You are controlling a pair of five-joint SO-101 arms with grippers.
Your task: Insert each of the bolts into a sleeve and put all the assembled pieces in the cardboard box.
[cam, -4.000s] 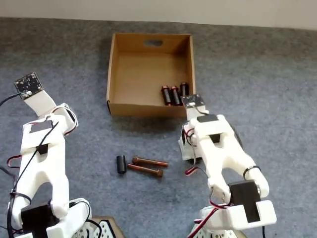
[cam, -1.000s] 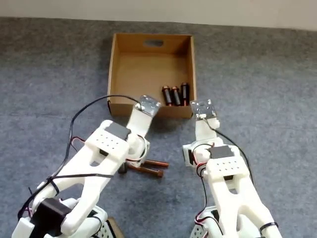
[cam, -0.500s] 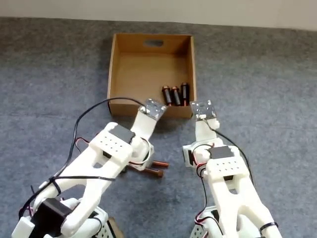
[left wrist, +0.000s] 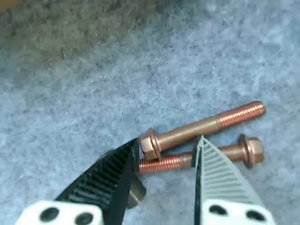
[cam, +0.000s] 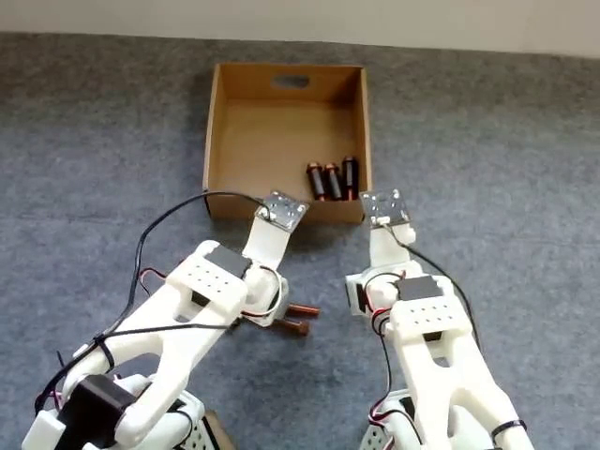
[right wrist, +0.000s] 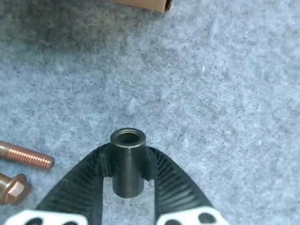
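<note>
Bolts (cam: pixel 302 310), two of copper colour, lie on the grey counter (cam: pixel 525 187) just in front of the cardboard box (cam: pixel 214 141), partly covered by the left arm (cam: pixel 211 281), which leans over them. Three assembled pieces (cam: pixel 333 178) rest side by side in the box near its front right corner. The right arm (cam: pixel 427 319) stands beside the bolts, its wrist close to the box's front wall. From the left wrist, the left tool (left wrist: pixel 168 140) hangs with its fingers spread on either side of the two bolts, touching neither as far as can be seen; the bolts lie parallel and close together, heads pointing opposite ways. A small dark piece shows under the black finger (left wrist: pixel 110 173), too hidden to identify. From the right wrist, the right tool (right wrist: pixel 127 157) pinches a black sleeve (right wrist: pixel 126 173), held upright above the counter with its open bore showing. One threaded end and one head of the bolts lie nearby, apart from the sleeve.
</note>
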